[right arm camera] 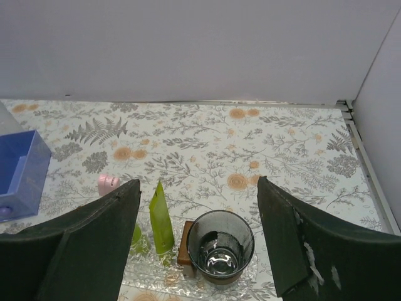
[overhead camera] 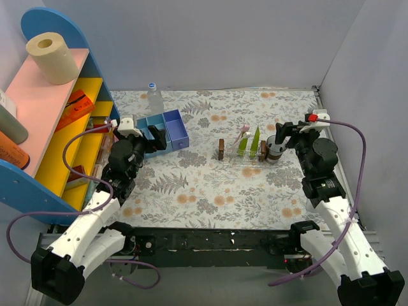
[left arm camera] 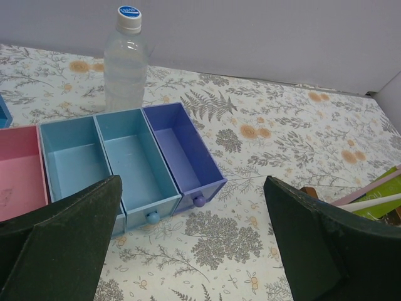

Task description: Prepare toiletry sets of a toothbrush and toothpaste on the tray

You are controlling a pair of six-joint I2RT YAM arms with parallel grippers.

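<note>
The clear tray (overhead camera: 250, 162) lies on the floral desk (overhead camera: 191, 185), right of the middle in the top view. Two yellow-green toothpaste tubes (overhead camera: 255, 141) stand upright on the tray with their tapered ends up. In the right wrist view the taller tube (right arm camera: 160, 219) is plain, while the second is half hidden behind a finger. The pink toothbrush (overhead camera: 242, 132) rises from the tray just beside the tubes, on the side facing the left arm, and its pink end (right arm camera: 108, 184) reaches past the tray's far edge. Brown blocks (overhead camera: 221, 148) stand at either end of the tray. A dark glass cup (right arm camera: 220, 248) sits at the tray's end nearest the right arm, touching or just beside one of the blocks (right arm camera: 185, 248). The right pincer (right arm camera: 199, 182) hangs over that end of the tray, above the cup, its fingers spread wide and gripping nothing. The left pincer (left arm camera: 193, 182) is well apart from the tray on its opposite side, also spread and empty. It is poised over the blue compartment box (left arm camera: 131, 163), which is open at the top and sits between that pincer and a clear water bottle (left arm camera: 125, 59). From the left wrist view, the tubes and toothbrush (left arm camera: 366, 191) only just show at the right edge.
</note>
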